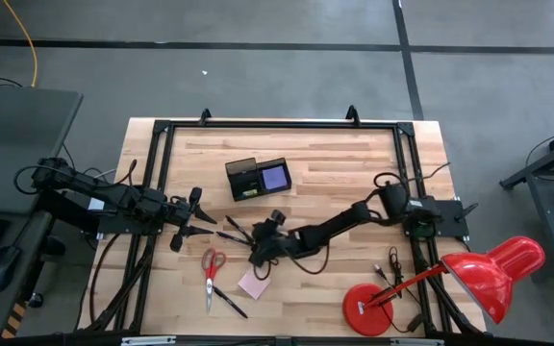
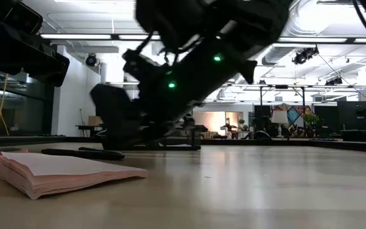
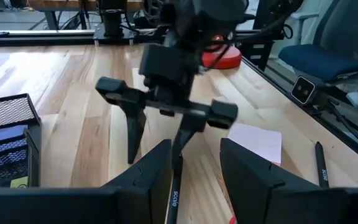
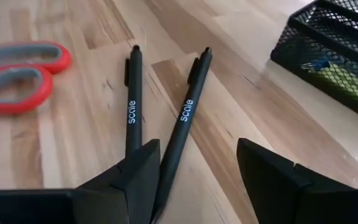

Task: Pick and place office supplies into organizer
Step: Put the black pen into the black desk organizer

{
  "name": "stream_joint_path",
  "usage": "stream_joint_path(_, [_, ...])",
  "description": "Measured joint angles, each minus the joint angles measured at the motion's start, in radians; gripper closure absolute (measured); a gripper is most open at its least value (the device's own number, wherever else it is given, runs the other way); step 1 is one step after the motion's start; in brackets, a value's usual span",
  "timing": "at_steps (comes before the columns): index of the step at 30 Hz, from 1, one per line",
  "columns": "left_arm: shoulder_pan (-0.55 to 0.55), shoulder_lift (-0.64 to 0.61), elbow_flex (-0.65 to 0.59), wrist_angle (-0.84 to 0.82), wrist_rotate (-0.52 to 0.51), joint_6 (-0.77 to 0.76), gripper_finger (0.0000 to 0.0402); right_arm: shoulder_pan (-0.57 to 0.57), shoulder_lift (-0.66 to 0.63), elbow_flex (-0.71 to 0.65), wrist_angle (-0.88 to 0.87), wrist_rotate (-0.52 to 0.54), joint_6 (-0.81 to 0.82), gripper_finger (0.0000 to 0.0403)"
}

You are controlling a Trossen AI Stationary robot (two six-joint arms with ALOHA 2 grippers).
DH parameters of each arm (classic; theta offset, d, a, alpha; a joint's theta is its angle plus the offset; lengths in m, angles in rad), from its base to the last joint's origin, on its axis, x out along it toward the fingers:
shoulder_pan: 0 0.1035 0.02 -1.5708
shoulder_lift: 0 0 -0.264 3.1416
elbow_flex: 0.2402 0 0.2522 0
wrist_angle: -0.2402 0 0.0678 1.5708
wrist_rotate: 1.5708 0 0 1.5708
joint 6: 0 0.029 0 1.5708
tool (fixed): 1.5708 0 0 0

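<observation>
Here the right hand (image 1: 261,252) hangs low at mid-surface, fingers spread over two pens (image 4: 185,118) as if to pick one for the organizer (image 1: 257,179) beyond, while the left hand (image 1: 192,219), part-open and empty, waits alongside.

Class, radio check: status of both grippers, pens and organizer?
Right gripper open, low over two pens. Left gripper idle nearby. Organizer unobstructed; scissors beside pens.
</observation>
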Motion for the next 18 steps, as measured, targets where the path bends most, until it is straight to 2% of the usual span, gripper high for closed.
stream_joint_path(6, [0.0, 0.0, 0.0, 0.0, 0.0, 0.0, 0.0279, 0.0, 0.036, 0.117, -0.127, 0.002, -0.012, 0.0208])
stream_joint_path(12, [0.0, 0.0, 0.0, 0.0, 0.0, 0.0, 0.0279, -0.004, 0.038, 0.127, -0.165, 0.008, 0.009, 0.0217])
stream_joint_path(18, [0.0, 0.0, 0.0, 0.0, 0.0, 0.0, 0.0279, -0.013, 0.037, 0.129, -0.255, -0.018, 0.098, 0.0227])
